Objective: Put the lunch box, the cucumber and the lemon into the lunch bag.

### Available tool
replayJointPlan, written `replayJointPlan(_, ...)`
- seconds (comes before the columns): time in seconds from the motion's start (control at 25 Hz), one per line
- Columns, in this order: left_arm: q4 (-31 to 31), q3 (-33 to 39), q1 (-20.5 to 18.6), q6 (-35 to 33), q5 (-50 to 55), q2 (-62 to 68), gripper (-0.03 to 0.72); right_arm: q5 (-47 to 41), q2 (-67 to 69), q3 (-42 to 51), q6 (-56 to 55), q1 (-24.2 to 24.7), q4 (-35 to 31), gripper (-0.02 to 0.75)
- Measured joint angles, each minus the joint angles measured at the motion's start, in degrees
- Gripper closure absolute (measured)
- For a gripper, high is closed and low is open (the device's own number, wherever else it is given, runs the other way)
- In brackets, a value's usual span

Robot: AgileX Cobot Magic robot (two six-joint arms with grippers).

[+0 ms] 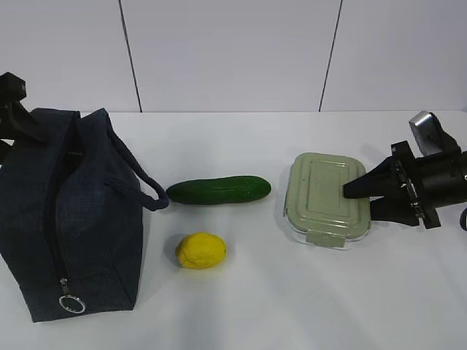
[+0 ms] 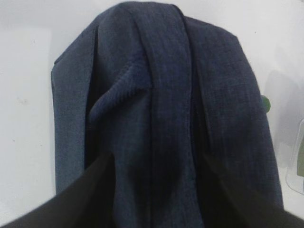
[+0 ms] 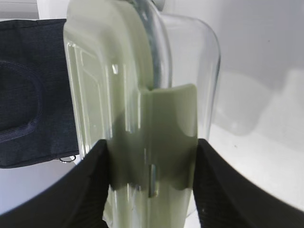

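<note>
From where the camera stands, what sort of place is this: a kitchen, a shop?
Probably a robot test bench, not a kitchen: a bare white table against plain white panels, with the right gripper at a lunch box.

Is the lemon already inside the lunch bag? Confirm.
No, the lemon lies on the table, right of the lunch bag.

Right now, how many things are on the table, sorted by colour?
Navy: 1, lunch bag
Dark green: 1, cucumber
Yellow: 1, lemon
Pale green lid, clear base: 1, lunch box
Total: 4
</note>
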State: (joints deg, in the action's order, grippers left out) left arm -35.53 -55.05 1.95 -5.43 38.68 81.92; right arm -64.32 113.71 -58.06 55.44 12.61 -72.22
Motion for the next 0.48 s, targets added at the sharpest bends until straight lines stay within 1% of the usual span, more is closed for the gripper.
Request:
replayJointPlan(0.16,-0.4,0.0,0.0,-0.4,0.4,0.5,0.295,0.0,0.0,0.0,0.0,0.0,0.0,0.353)
replayJointPlan(0.28,-0.4,0.0,0.0,-0.5,0.9,0.5,0.341,0.0,0.0,0.0,0.0,0.0,0.0,0.353)
replayJointPlan(0.36,-0.4,0.0,0.0,-0.5,1.6,0.5,0.404,0.0,0.0,0.0,0.0,0.0,0.0,0.353)
replayJointPlan(0.4,-0.4,0.0,0.0,-0.6,2.2,0.5,0.456,0.0,0.0,0.0,0.0,0.0,0.0,0.353)
replayJointPlan(0.48,-0.4,0.0,0.0,-1.3,2.9,0.5,0.594,0.0,0.0,0.0,0.0,0.0,0.0,0.353)
